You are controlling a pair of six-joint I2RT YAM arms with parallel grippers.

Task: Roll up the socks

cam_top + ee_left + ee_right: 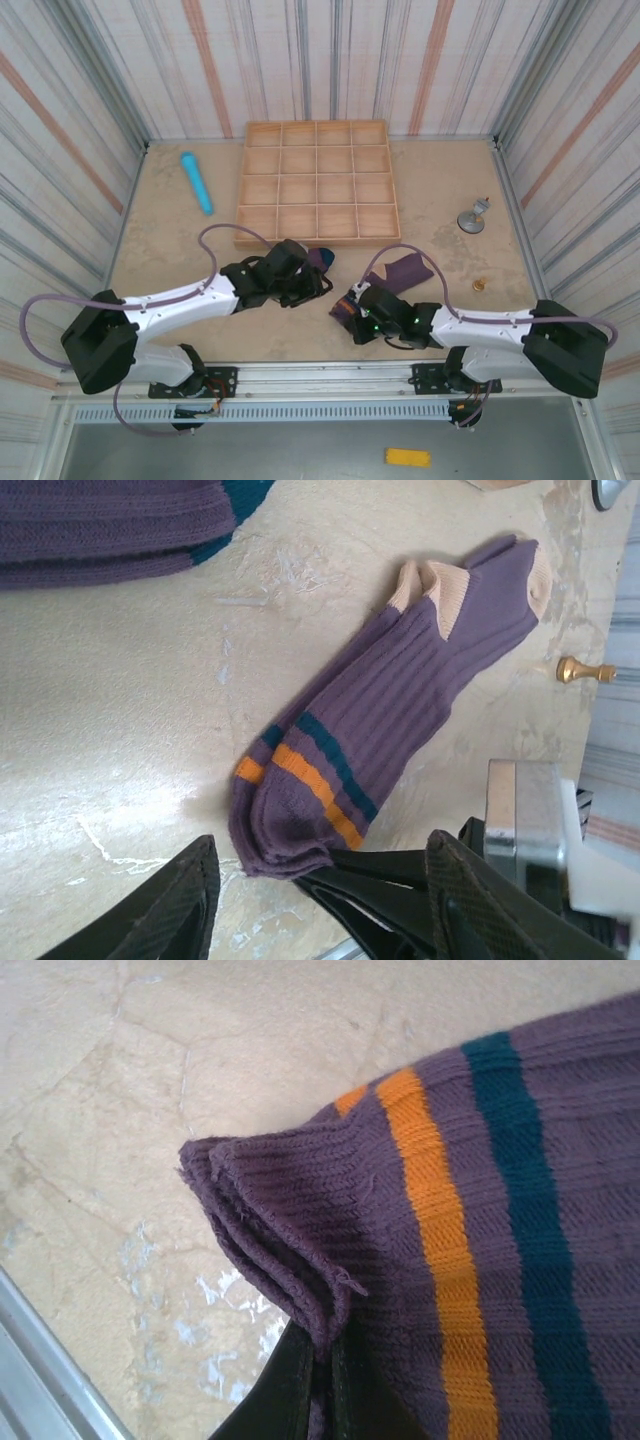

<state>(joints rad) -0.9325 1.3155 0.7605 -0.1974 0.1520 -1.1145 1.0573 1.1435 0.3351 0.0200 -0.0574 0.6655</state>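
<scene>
Pinching cuff of flat socks (pixel 400 700), right gripper (pixel 322 1365) jaws clamped; left gripper (pixel 322 860) jaws wide apart, empty, beside cuff

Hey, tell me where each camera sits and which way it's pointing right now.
Top external: above and behind the bases, looking down on the table, tray, left arm and right arm.
Left wrist: low over the tabletop, facing the stacked socks; its own open fingers frame the bottom.
Right wrist: close on the socks' cuff; the right end effector is shut on it.
Shared: both wrist views show that striped cuff.
</scene>
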